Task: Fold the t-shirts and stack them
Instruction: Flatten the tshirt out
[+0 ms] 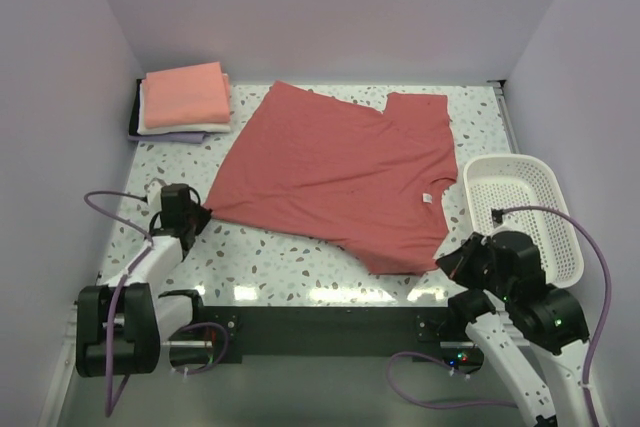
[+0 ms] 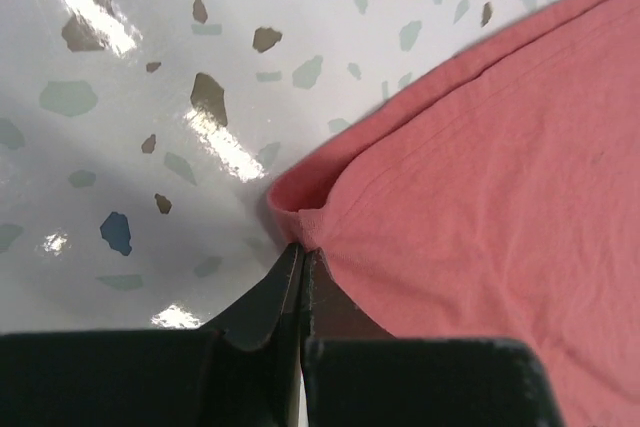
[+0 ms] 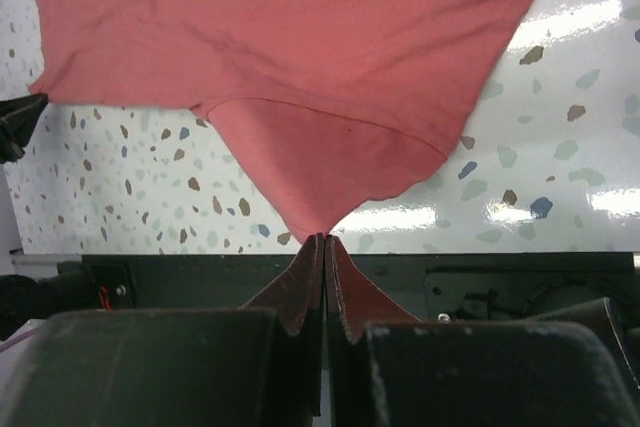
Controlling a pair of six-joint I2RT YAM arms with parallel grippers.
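A dusty-red t-shirt point(image 1: 340, 172) lies spread flat across the speckled table, its white neck label point(image 1: 428, 197) toward the right. My left gripper point(image 1: 200, 215) is shut on the shirt's near-left hem corner; in the left wrist view the cloth point(image 2: 480, 197) bunches right at the pinched jaws point(image 2: 303, 252). My right gripper point(image 1: 447, 262) is shut on the tip of the near sleeve, and in the right wrist view the cloth point(image 3: 300, 47) narrows to a point at its jaws point(image 3: 324, 239). A stack of folded t-shirts point(image 1: 185, 97), salmon-pink on top, sits at the back left.
A white plastic lattice basket point(image 1: 520, 212) stands at the right edge, just beyond my right arm. Lavender walls close in the table on three sides. A black strip point(image 1: 320, 317) runs along the near edge between the arm bases.
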